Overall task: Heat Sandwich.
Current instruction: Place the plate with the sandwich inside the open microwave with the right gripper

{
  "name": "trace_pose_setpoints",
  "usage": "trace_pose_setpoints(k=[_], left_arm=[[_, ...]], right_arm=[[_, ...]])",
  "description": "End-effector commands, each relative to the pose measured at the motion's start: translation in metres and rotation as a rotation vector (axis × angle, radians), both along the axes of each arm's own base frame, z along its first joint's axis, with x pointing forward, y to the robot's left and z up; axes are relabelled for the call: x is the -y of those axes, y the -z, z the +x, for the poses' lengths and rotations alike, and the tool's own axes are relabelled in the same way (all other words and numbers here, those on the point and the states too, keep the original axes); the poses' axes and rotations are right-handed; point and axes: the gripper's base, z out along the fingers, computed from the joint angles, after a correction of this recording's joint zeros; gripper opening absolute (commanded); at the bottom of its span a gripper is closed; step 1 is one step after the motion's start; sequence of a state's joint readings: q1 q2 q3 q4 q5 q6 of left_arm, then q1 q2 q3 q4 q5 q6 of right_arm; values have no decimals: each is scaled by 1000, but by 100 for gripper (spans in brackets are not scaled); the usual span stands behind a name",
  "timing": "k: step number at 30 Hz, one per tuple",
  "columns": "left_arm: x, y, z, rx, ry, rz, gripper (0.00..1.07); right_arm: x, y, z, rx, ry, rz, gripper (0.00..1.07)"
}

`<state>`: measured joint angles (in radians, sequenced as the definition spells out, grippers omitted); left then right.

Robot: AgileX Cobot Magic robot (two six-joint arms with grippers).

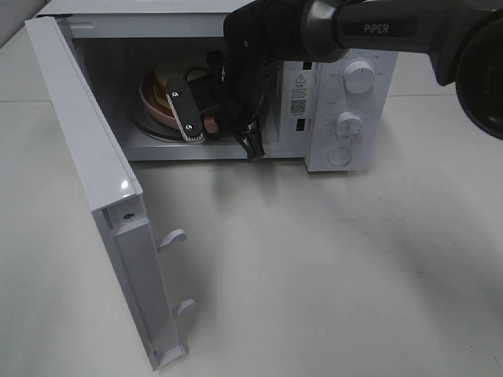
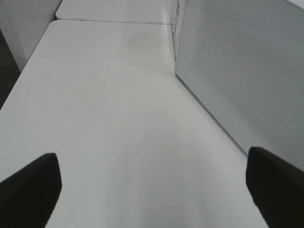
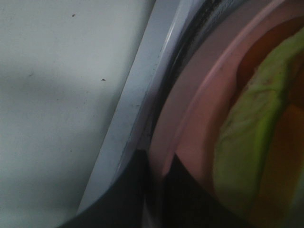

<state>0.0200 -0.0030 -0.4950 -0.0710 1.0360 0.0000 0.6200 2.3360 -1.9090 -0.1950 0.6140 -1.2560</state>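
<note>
The sandwich (image 1: 168, 77) lies on a round pinkish-red plate (image 1: 151, 100) inside the open microwave (image 1: 346, 149). Up close in the right wrist view, its green filling (image 3: 247, 142) sits on the plate (image 3: 199, 133), which rests on the glass turntable (image 3: 190, 42). My right gripper (image 1: 203, 118) reaches into the oven cavity. Its dark fingers (image 3: 126, 194) stand close on either side of the plate's near rim, so the right gripper (image 3: 159, 190) is shut on that rim. My left gripper (image 2: 152, 190) hangs open over bare table, nothing between its fingertips, and it is out of the exterior high view.
The microwave door (image 1: 94, 181) swings wide toward the front left, with two latch hooks (image 1: 174, 236) sticking out. Knobs (image 1: 359, 77) sit on the panel at the right. The microwave's perforated side wall (image 2: 247, 71) stands beside the left gripper. White table (image 1: 330, 275) lies in front.
</note>
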Motion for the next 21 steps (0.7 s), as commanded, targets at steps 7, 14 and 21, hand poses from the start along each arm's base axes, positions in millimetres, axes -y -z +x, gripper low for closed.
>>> trace_pose_setpoints(k=[7, 14, 21], left_arm=[[0, 0, -4, 35, -3, 0, 103], [0, 0, -4, 35, -3, 0, 103], [0, 0, -4, 35, -3, 0, 103]], right_arm=[[-3, -10, 3, 21, 52, 74, 45], [-3, -13, 2, -24, 229, 183, 77], [2, -15, -4, -31, 248, 189, 76]])
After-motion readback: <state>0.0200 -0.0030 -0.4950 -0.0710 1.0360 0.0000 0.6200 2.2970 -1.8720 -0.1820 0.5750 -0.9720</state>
